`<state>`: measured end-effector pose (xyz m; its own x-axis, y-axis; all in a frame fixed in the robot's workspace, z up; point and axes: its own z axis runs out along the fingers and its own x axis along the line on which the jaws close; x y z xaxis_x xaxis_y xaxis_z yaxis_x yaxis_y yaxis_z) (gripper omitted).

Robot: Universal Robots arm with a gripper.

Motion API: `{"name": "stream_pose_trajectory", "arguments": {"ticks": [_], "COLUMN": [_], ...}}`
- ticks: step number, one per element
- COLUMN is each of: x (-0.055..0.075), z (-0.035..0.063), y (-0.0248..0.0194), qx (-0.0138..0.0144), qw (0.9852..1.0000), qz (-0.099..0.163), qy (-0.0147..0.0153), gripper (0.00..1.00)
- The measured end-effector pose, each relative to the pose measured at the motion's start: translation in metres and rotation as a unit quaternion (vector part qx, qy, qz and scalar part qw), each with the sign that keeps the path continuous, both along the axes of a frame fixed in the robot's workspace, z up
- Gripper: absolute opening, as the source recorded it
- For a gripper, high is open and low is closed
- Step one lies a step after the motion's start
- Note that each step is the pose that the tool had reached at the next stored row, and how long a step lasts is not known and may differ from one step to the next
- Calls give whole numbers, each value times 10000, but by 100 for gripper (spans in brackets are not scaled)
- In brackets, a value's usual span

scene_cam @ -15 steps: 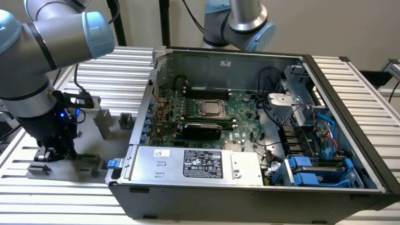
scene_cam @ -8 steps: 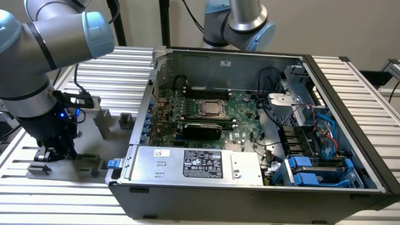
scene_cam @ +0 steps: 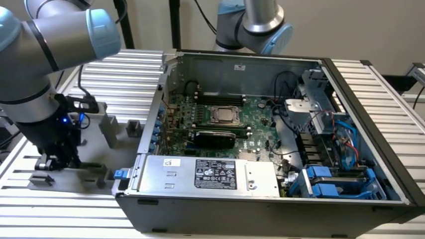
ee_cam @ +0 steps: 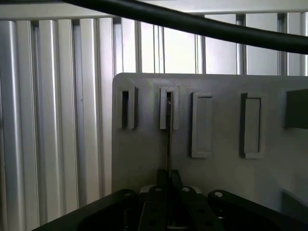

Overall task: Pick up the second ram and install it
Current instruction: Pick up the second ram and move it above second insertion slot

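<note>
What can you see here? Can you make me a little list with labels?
pincer: shut on the ram, low over the holder
ram: thin stick seen edge-on, far end in a holder slot
holder: grey plate with slotted blocks, on the table, at the exterior view's left of the computer
table: ribbed metal
computer: case open
motherboard: green, inside the computer
</note>
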<state>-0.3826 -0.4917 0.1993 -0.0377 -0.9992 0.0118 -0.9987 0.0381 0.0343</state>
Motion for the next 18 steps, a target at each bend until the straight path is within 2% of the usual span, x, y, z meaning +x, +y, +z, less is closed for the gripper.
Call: {"name": "stream_pose_trajectory", "arguments": {"ticks": [5,18], "x": [0,6], "z": [141,732], "y": [0,0], "qx": [0,0], "qw": [10000,10000], "qz": [1,8], "qy": [0,0], "gripper": [14,14]}}
